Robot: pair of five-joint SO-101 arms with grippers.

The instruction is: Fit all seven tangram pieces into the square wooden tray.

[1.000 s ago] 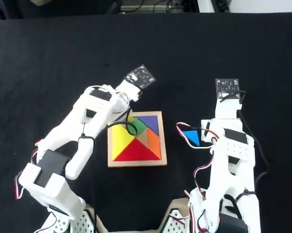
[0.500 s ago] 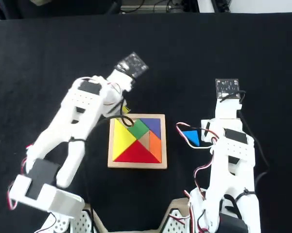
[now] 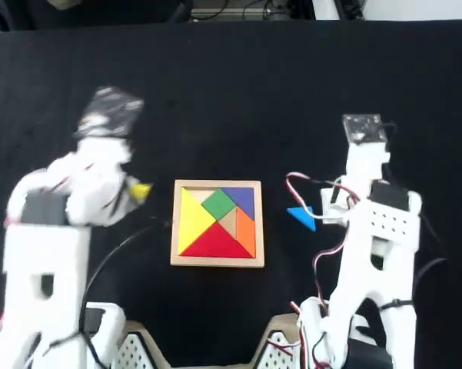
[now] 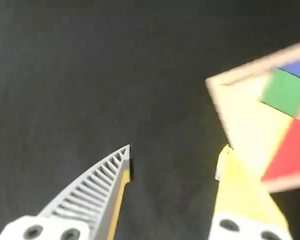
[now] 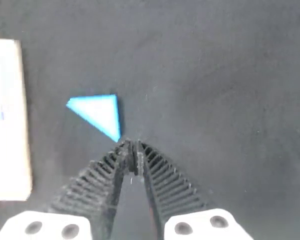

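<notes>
1. A second before, the left arm had been leaning over the wooden tray [image 3: 217, 262]. It then swung away and ended up off to the tray's left side.
2. The left hand [image 4: 174, 160] was empty. Its two fingers were spread apart above the bare table, with a corner of the tray near it.
3. The tray had not moved. The coloured pieces [image 3: 215, 238] lay flat inside it: yellow, red, green, dark blue and orange.
4. A small wood-coloured spot [image 3: 229, 223] showed in the middle of the tray. It looked like a gap for one more piece, but that was hard to tell for sure.
5. The blue triangle [image 3: 302, 216] had stayed on the table to the right of the tray, near it but not touching.
6. The right arm had shifted a little. The right hand [image 5: 132, 147] had its fingers pressed together and held nothing. Its tips sat just beside one corner of the triangle.
7. So the left arm's turn looked done, and the blue triangle was probably the piece still to go in. The right hand would have to open before it could pick it up.
8. The table [image 3: 292, 92] was covered in plain black. Past its far edge lay some cables [image 3: 215, 11] and a pale strip of the room.
</notes>
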